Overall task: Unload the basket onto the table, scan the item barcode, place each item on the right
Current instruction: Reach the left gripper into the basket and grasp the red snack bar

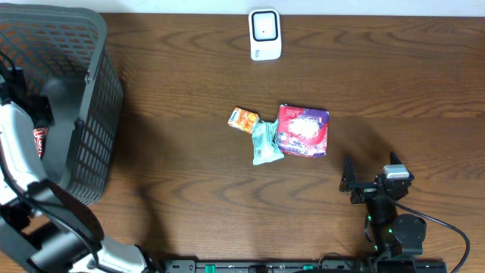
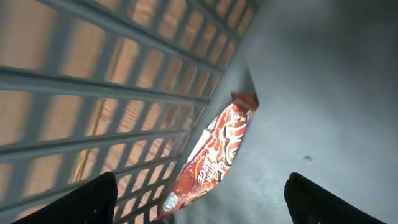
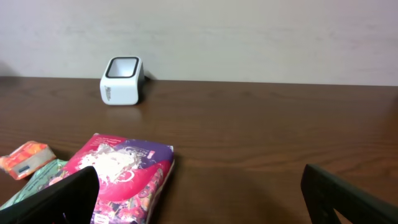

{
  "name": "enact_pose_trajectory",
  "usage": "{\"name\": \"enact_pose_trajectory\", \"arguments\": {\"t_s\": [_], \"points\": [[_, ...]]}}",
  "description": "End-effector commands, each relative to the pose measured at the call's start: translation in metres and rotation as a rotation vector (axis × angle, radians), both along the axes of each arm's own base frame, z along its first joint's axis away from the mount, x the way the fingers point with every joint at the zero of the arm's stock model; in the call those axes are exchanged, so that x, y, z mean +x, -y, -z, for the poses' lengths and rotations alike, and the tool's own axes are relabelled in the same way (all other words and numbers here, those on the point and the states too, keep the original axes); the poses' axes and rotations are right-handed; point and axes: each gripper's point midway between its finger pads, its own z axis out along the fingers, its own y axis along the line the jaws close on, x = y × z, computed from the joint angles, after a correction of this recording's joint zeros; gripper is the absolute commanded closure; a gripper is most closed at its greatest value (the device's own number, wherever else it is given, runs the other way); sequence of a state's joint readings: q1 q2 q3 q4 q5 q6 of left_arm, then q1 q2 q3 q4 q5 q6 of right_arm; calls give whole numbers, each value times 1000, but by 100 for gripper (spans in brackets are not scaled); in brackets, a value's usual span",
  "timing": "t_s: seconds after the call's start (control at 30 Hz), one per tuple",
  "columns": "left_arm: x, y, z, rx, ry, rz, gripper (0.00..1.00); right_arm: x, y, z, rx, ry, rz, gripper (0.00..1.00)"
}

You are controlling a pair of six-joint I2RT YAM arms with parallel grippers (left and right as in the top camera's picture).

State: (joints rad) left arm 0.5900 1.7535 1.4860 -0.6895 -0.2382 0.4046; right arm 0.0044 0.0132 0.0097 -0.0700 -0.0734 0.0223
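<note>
A: Looking down on what, going from the biggest thing?

B: Looking down on a brown wooden table (image 1: pixel 379 83), then a dark mesh basket (image 1: pixel 98 98) sitting at its left end, probably serving as the bin for items still to scan.

A: Reaching into it with anything?

B: Reaching in with the left arm (image 1: pixel 19 144), holding the left end effector (image 2: pixel 200 186) spread wide, gripping nothing. Hovering above a red snack packet (image 2: pixel 208 155) lying on the basket floor and leaning on the mesh wall. Guessing at a pick-up rather than a drop-off, without being sure.

A: Doing anything on the right?

B: Staying well above the front right of the table, holding the right end effector (image 3: pixel 199 193) fully apart and empty, pointing toward the far edge, likely standing by.

A: Finding what else, getting smaller?

B: Finding a purple snack bag (image 1: pixel 303 130), a white scanner (image 1: pixel 265 34), a teal packet (image 1: pixel 265 142) and a small orange packet (image 1: pixel 243 119). Seeing the three packets bunched mid-table, touching one another, within reach of either arm. Seeing the scanner standing alone at the far edge, well apart from them, window angled upward, presumably for passing a barcode over it.

A: Missing anything?

B: Missing every barcode, spotting none on any packet. Struggling with the blurred print on the red snack packet. Losing most of each finger past the bottom of the wrist views, and failing to pick out the left end effector from overhead against the dark basket.
</note>
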Motion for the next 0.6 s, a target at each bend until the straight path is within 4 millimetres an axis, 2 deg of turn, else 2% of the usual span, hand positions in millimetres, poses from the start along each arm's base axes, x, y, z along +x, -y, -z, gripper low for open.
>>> {"name": "enact_pose_trajectory", "arguments": {"t_s": [0.0,0.13,0.17,0.27,0.57], "points": [[-5,-10,23,-34,-54,18,14,0,-2,2,14,-6,-4,1],[-1,-9,43,-120,-31,34,15,0,-2,2,14,-6,-4,1],[-2,-12,53,-142,-41,27,18,0,-2,2,14,-6,-4,1],[-5,-16,66,-159,-61,14,19,0,-2,2,14,-6,-4,1],[-4,-20,95,-185,-101,18,19,0,-2,2,14,-6,-4,1]]}}
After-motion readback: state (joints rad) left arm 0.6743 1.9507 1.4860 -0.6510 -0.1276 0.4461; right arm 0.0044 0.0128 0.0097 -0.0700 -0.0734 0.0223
